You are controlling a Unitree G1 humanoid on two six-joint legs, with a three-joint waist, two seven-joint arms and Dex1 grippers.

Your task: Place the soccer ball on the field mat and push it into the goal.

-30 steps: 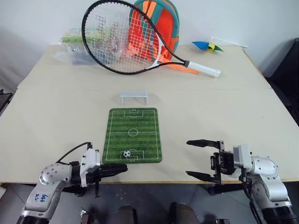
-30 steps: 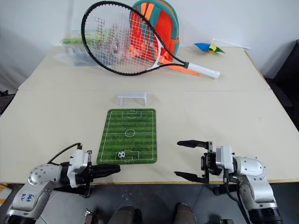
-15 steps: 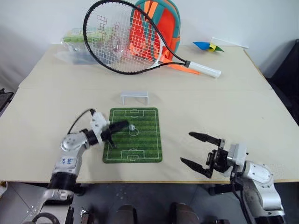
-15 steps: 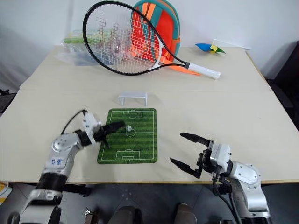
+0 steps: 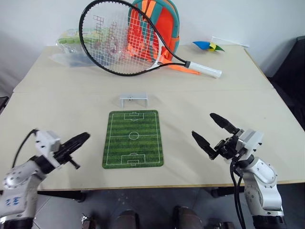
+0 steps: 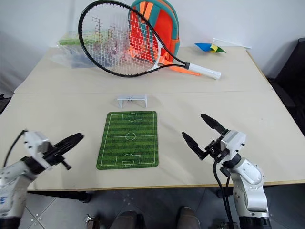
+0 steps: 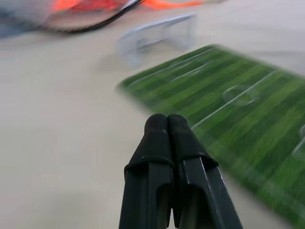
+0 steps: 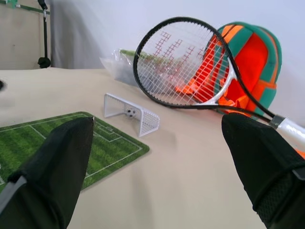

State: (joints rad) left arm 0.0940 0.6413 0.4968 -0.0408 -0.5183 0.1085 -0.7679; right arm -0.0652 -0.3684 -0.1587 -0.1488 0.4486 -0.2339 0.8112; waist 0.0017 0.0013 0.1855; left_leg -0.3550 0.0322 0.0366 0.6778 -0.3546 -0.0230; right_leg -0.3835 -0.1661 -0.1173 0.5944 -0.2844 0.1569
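The green field mat [image 5: 133,139] lies flat on the table's near middle, with no ball on it. Just beyond its far end stands the small white goal [image 5: 133,99]. In the right wrist view the soccer ball [image 8: 129,112] sits inside the goal [image 8: 133,114], against the net. My left gripper [image 5: 84,137] is shut and empty, hovering left of the mat, apart from it; its fingers [image 7: 167,125] are pressed together. To the right of the mat, my right gripper [image 5: 203,125] stands wide open and empty, tilted upward.
A tennis racket [image 5: 128,40] leans on an orange backpack [image 5: 155,26] at the back of the table. A clear plastic bag [image 5: 71,45] lies at the back left, a blue-yellow paper toy [image 5: 205,46] at the back right. The table's front edge [image 5: 157,187] runs close below both grippers.
The ball went from the mat's near end up the pitch, pushed by the shut left gripper, and into the goal. The left gripper then swung left off the mat. The right gripper tilted up.
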